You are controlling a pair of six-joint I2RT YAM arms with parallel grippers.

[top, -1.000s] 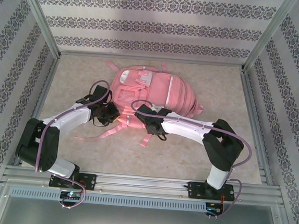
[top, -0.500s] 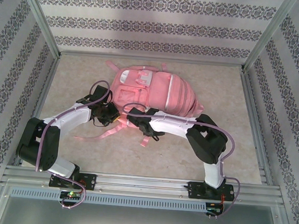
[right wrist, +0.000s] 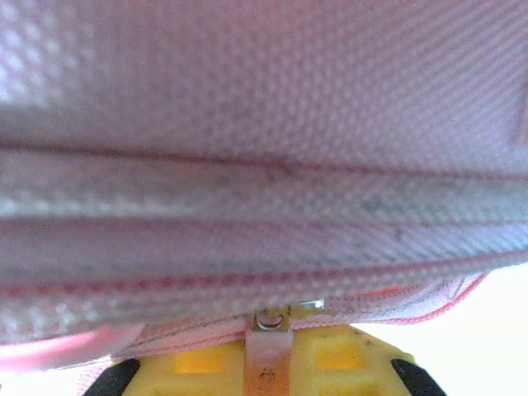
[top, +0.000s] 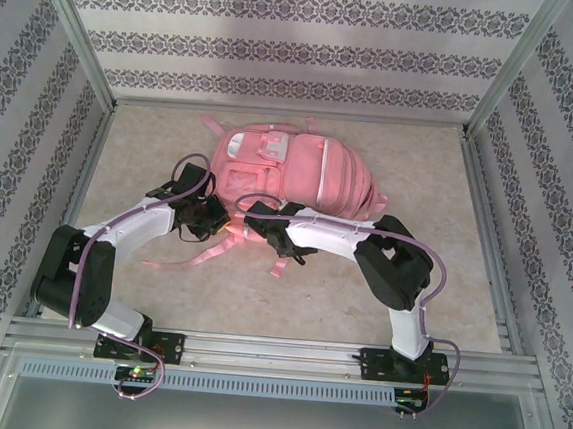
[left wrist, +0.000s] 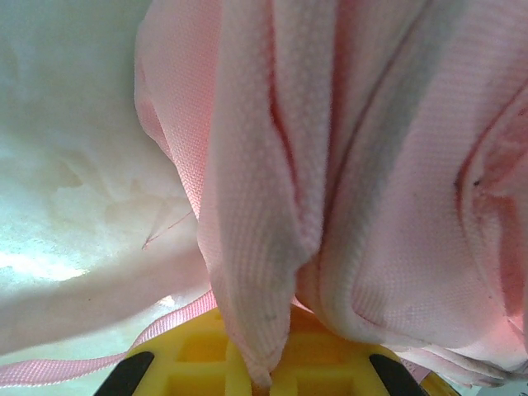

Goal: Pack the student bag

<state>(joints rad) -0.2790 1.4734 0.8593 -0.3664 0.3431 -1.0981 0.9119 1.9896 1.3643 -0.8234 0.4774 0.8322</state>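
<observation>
The pink student bag [top: 310, 171] lies flat in the middle of the table, front pockets up. My left gripper [top: 213, 220] sits at its near left corner. In the left wrist view that gripper [left wrist: 262, 375] is shut on a fold of the bag's pink fabric [left wrist: 247, 247], which hangs between the yellow fingers. My right gripper [top: 253, 234] is at the bag's near edge, just right of the left one. In the right wrist view it [right wrist: 266, 373] is shut on a pale zip pull tab [right wrist: 268, 351] with a metal slider, under the bag's wall [right wrist: 264, 124].
Loose pink straps [top: 197, 257] trail from the bag toward the arm bases. Metal frame rails [top: 482, 222] and patterned walls enclose the table on three sides. Bare tabletop [top: 420, 176] lies to the right of the bag.
My right arm has slid left along the bag's near edge and its jaws have closed on the zip pull. The left arm has held still with its grip.
</observation>
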